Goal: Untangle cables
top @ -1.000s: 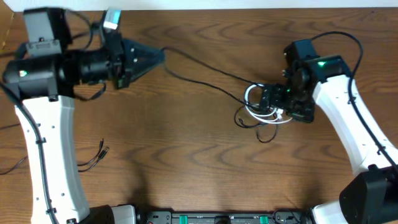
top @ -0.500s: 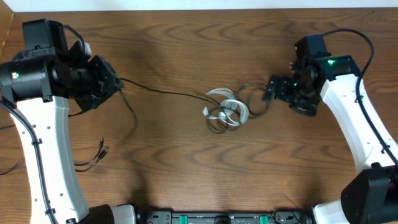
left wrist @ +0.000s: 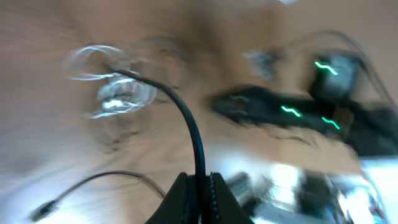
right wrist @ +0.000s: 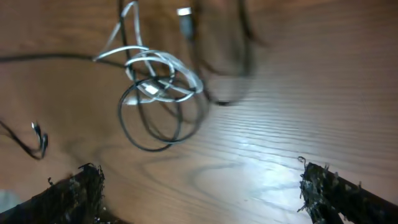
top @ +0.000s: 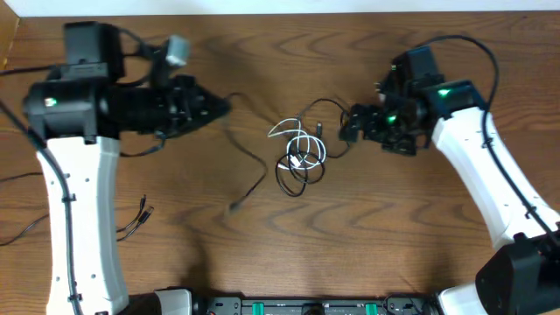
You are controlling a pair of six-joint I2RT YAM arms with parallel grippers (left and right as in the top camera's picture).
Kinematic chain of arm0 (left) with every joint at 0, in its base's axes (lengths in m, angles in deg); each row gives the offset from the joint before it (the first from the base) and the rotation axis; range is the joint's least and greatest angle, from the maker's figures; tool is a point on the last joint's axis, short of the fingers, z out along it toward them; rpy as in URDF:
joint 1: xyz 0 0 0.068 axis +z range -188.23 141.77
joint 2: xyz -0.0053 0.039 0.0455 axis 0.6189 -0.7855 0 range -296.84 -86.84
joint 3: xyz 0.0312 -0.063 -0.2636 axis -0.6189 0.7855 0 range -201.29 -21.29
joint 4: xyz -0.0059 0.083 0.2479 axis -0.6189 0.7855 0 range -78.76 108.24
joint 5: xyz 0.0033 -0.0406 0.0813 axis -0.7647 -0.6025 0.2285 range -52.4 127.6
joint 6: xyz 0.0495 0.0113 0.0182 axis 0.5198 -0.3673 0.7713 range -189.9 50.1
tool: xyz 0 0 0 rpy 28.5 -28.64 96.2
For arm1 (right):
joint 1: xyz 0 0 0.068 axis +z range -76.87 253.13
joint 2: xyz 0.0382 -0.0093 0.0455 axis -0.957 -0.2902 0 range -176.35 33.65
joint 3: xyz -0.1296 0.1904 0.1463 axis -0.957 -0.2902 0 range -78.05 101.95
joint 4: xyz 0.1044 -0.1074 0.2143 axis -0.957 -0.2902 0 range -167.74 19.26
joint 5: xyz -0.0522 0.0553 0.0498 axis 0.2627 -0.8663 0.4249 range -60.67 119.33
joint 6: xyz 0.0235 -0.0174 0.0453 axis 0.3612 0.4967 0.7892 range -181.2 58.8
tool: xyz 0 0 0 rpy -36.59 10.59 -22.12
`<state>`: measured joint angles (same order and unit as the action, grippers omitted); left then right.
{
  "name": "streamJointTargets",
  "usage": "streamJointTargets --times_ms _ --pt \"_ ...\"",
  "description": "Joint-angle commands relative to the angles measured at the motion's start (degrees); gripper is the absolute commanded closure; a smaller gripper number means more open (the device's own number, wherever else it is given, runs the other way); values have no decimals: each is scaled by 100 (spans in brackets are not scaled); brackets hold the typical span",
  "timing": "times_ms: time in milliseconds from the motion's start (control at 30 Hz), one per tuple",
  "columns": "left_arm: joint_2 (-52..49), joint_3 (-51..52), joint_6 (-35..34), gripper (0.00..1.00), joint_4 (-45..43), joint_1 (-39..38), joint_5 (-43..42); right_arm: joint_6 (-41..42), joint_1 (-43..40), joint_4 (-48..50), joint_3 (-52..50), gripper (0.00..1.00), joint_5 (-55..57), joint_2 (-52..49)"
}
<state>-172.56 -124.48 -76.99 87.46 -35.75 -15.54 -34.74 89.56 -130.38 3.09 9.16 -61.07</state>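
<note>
Bundle (top: 297,153) of white and black cables lies mid-table just beside right gripper (top: 348,129), which is wide open, empty and nearer, with left gripper (top: 222,105) well apart on the opposite side, clamped on black cable strand (left wrist: 194,140).

The brown wood-grain counter (top: 367,254) carried a loose tangle near its middle, a thin white cable (top: 308,140) looped through a thin black cable (top: 289,184), and small dark wire ends (top: 143,213) lay near its left edge
</note>
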Motion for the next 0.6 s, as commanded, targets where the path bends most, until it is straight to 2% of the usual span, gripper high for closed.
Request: streamJointTargets --times_ms 0,100,200,333,400,567 --pt "118 37 538 93 -219 -420 -1534 -33 483 72 -37 1 415 68" --pt "118 37 540 92 -326 -684 -1390 323 813 -2 -39 1 1388 61" --pt "118 37 334 93 -306 -793 -442 581 1014 22 -46 1 1934 20" --pt "118 37 -1478 92 15 -791 2205 697 1067 46 -48 1 2000 -111" --pt "118 37 -1945 92 203 -791 2992 693 1067 48 -50 1 2000 -205" --pt "118 37 -1899 93 278 -800 2736 428 1067 109 -57 1 1735 -404"
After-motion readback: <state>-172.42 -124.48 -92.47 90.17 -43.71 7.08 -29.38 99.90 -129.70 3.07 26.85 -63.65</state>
